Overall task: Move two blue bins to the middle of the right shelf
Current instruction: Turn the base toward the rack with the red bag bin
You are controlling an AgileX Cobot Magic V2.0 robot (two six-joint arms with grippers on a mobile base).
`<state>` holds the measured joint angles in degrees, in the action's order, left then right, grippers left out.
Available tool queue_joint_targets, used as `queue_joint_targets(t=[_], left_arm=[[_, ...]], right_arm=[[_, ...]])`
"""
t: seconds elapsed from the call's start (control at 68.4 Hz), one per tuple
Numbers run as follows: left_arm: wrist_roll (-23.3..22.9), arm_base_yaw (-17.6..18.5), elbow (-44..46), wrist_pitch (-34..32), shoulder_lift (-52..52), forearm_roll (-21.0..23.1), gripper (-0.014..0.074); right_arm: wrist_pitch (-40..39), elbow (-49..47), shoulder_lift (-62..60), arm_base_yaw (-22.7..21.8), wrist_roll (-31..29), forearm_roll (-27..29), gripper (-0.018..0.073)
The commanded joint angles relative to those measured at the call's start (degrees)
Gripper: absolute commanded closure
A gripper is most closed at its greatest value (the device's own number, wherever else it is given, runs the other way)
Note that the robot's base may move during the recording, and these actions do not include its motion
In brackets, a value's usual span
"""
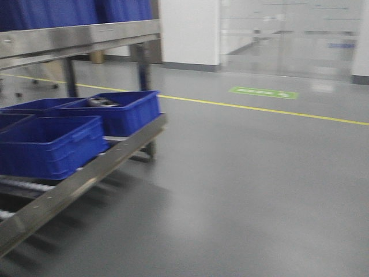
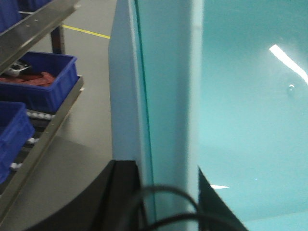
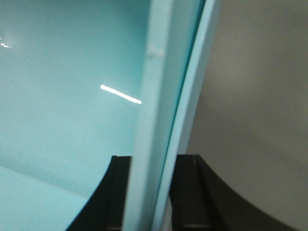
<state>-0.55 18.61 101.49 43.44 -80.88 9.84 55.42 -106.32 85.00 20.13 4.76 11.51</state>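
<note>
One pale blue bin (image 2: 250, 96), opposite walls clamped: left pincer (image 2: 163, 168) shut astride one rim, right pincer (image 3: 153, 159) likewise on the other. The bin rests on no shelf and hangs beside the front rail of a steel shelf (image 1: 86, 173) of dark blue crates (image 1: 52, 144). Step, by judgement: transit. Next: face the right shelf, level the bin with its middle tier, slide in, release. Second bin unseen.

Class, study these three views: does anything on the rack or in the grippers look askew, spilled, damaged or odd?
Nothing stands out. The dark blue crates sit flat on the rack; the rim of the pale blue bin runs straight and uncracked between the jaws of the left gripper and the right gripper.
</note>
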Motion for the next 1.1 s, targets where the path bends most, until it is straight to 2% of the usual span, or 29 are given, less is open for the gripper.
queue_joint_targets(t=[0.0, 1.081], left_arm=[[-1.07, -0.05, 1.00, -8.98, 0.99, 1.50, 0.0707], [-1.07, -0.05, 1.00, -8.98, 0.99, 1.50, 0.0707]], right_arm=[[-1.02, -0.89, -1.27, -0.14, -1.29, 0.74, 0.0713], [-1.02, -0.89, -1.27, -0.14, -1.29, 0.74, 0.0713]])
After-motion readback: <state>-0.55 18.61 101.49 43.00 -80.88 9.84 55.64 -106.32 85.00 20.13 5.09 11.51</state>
